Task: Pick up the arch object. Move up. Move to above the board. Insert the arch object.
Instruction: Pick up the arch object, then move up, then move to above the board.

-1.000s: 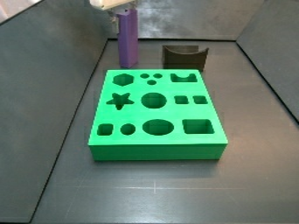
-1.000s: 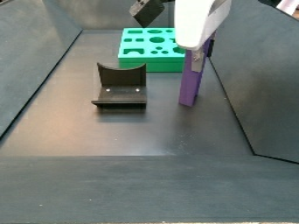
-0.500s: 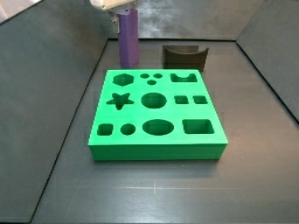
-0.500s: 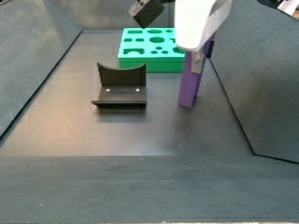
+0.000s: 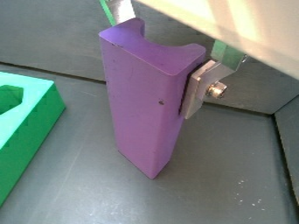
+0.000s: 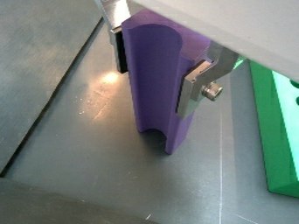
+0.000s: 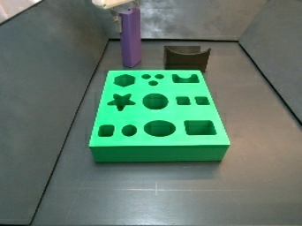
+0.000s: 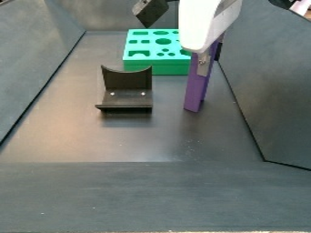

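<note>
The arch object (image 7: pixel 131 40) is a tall, slim purple block, upright on or just above the floor behind the board's far left corner. It also shows in a side view (image 8: pixel 197 82) and in both wrist views (image 5: pixel 140 105) (image 6: pixel 162 87). My gripper (image 7: pixel 123 9) comes down from above and is shut on its upper part. Silver fingers (image 6: pixel 197 83) press its two sides, and one finger (image 5: pixel 201 86) shows in a wrist view. The board (image 7: pixel 160 152) is a thick green slab with shaped cut-outs, lying in front of the block, apart from it.
A squat black piece (image 7: pixel 186 57) with a curved dip on top stands behind the board's far right corner, also seen in a side view (image 8: pixel 124 91). Dark sloping walls close in the floor on both sides. The board's edge shows in both wrist views (image 5: pixel 24 140) (image 6: pixel 281 131).
Almost nothing differs. The gripper stays shut on the purple block, which seems to sit at the same height in a side view.
</note>
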